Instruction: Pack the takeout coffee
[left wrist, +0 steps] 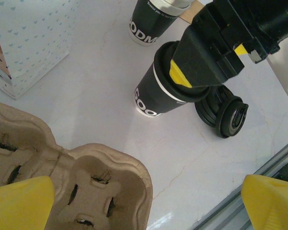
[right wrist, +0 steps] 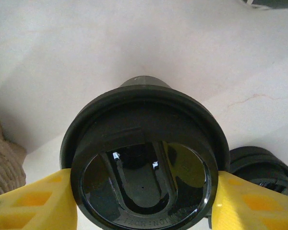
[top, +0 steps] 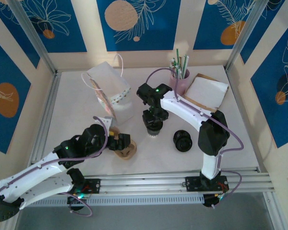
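The takeout coffee (top: 152, 129) is a dark paper cup (left wrist: 156, 93) with white lettering and a round black lid (right wrist: 144, 143), standing on the white table near its middle. My right gripper (top: 152, 120) comes down from above and is shut on it, one yellow finger (right wrist: 33, 203) on each side of the lid. A brown pulp cup carrier (top: 126, 151) lies just left of the cup. Over the carrier (left wrist: 86, 182) hangs my left gripper (left wrist: 151, 211), open, with nothing between its yellow fingertips (left wrist: 19, 201).
A white paper bag (top: 108, 88) stands behind the carrier. A stack of loose black lids (top: 183, 140) lies right of the cup. Another dark cup (left wrist: 151, 21) stands behind it. A pink holder with straws (top: 180, 79) and white napkins (top: 206, 91) are at the back right. Metal rails (top: 173, 179) run along the near edge.
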`<state>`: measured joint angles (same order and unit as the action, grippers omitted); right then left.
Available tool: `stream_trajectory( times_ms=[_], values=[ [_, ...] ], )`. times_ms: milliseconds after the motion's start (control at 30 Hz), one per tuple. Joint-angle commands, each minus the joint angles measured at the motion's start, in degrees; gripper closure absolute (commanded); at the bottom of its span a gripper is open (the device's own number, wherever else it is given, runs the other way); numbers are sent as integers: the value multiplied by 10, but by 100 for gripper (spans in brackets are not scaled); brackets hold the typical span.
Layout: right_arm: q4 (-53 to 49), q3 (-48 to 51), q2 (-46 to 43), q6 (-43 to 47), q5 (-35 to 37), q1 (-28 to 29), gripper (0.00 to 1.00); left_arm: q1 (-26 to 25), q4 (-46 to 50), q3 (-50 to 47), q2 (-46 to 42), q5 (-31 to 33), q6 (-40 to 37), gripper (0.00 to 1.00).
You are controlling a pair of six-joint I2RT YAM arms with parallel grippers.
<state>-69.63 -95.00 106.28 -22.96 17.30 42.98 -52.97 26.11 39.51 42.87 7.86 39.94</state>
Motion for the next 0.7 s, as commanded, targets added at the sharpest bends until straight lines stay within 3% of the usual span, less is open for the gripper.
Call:
stream_trajectory(
  times_ms=[0,400,533,667],
  values=[
    [-66,18,-2,-3,-45,12,41,8,-9,-6,-9,-12,2,0],
    [-57,67,-24,-22,-32,30,39,8,-12,-15,-21,-15,9,0],
    [-68,49,-30,-22,-27,30,28,8,-15,-15,-18,-16,10,0],
    [-71,32,-42,-23,-30,30,26,8,-18,-14,-14,-17,9,0]
  ],
)
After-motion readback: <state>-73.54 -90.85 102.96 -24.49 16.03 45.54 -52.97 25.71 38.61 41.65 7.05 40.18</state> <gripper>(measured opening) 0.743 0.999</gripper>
